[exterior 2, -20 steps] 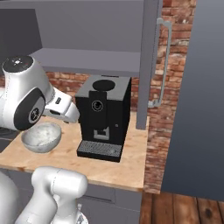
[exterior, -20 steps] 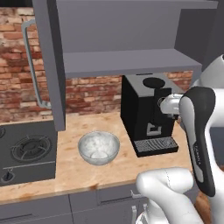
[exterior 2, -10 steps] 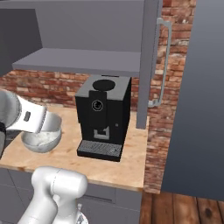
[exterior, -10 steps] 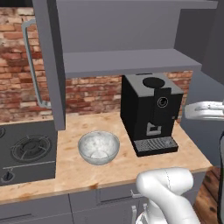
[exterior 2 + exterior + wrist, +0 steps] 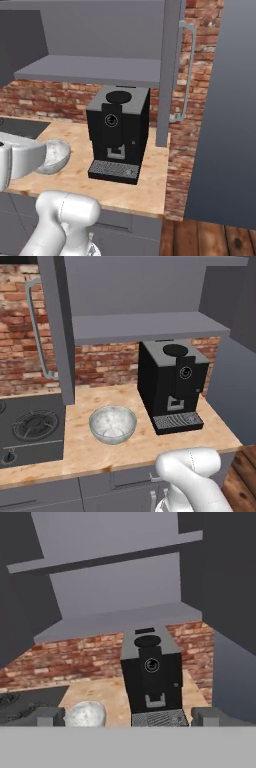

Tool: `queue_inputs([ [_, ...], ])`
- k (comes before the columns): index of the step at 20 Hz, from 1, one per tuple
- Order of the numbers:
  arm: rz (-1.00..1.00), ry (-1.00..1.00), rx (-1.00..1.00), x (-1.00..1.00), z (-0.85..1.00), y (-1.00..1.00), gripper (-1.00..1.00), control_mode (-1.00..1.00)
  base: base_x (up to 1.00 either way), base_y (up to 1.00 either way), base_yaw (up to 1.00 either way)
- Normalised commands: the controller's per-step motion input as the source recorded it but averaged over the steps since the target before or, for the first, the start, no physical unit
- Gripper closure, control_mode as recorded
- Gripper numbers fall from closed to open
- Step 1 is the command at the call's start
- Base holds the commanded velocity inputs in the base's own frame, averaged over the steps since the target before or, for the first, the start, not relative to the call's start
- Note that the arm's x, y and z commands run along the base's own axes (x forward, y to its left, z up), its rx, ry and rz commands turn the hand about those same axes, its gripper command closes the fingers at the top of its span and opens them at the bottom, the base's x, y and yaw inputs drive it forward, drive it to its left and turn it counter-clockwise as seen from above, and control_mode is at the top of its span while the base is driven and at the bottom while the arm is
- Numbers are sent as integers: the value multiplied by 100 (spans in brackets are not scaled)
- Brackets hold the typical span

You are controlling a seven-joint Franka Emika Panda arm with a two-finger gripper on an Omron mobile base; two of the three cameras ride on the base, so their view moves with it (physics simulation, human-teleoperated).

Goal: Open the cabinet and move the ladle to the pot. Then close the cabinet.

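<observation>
Dark-grey wall cabinet (image 5: 145, 291) stands open above the counter. Its left door (image 5: 56, 331), swung out, shows edge-on in the left base view, with a long silver bar handle (image 5: 37, 331) on its outer face; the right door (image 5: 235, 110) hangs wide at the right of the right base view, and a second silver bar handle (image 5: 186, 70) shows there against the brick. Inside, two bare grey shelves (image 5: 150, 326), one above the other. Red-brick back wall (image 5: 110, 363) runs under the cabinet.

On the light wooden countertop (image 5: 75, 448): a black boxy coffee machine (image 5: 172, 386) with a round dial on the front and a grated drip tray at its foot, set toward the right end. Left of it, apart, a clear glass bowl (image 5: 113, 424), upright. Farther left, a dark gas hob (image 5: 30, 431) let into the counter, one burner and a knob visible.

Gripper (image 5: 127, 718): hand view looks straight at the cabinet and coffee machine from back off the counter. The two dark fingertips (image 5: 49, 716) sit far apart at the lower edge, jaws spread fully, nothing between them and nothing held. White arm segment crosses the lower left of the right base view, in front of the bowl.

Ladle and pot: cannot tell where either is.
</observation>
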Motion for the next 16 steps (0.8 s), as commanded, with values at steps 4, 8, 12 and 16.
queue_inputs([
  [4, 0, -16, 0, -49, 7, -61, -100, -100, 0, 0, 0],
  [8, 0, -12, 0, -1, -3, -70, -100, -100, 0, 0, 0],
  [12, 3, -12, 0, 0, -6, -74, -100, -100, 0, 0, 0],
  [16, 13, -21, 2, 0, -26, -63, -100, -100, 0, 0, 0],
])
